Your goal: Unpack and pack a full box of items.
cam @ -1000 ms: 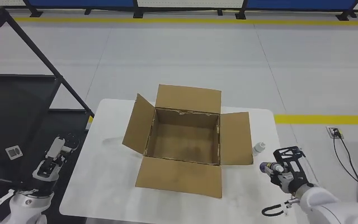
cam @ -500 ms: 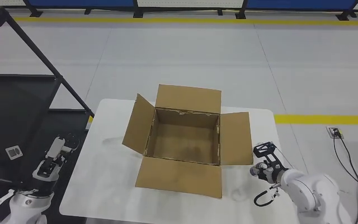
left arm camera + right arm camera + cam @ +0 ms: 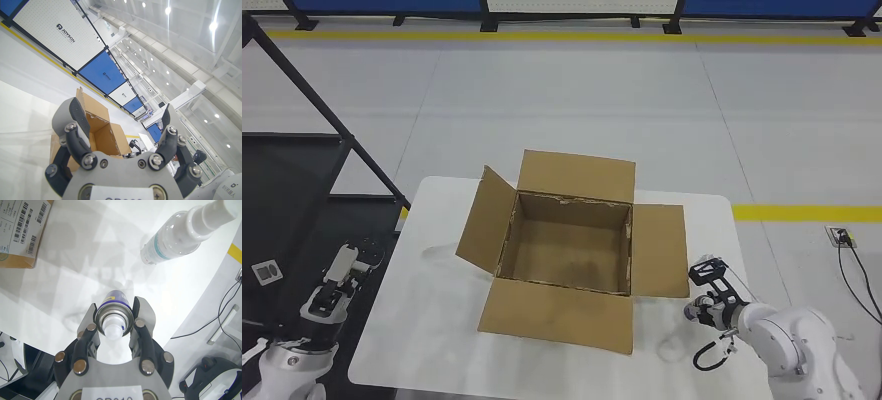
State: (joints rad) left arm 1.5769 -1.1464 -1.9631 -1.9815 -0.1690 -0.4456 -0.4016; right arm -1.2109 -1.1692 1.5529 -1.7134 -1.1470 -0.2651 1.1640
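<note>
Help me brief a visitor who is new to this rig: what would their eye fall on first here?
The open cardboard box, flaps spread wide, sits at the middle of the white table. By the table's right edge, the right gripper is opening around a purple spray can, with a clear bottle standing close by. The left gripper hangs open off the table's left side.

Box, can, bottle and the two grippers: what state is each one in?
cardboard box: flaps open, nothing inside.
spray can: upright, being released.
clear bottle: upright on the table, cap on.
left gripper: open, empty.
right gripper: opening around the spray can.
</note>
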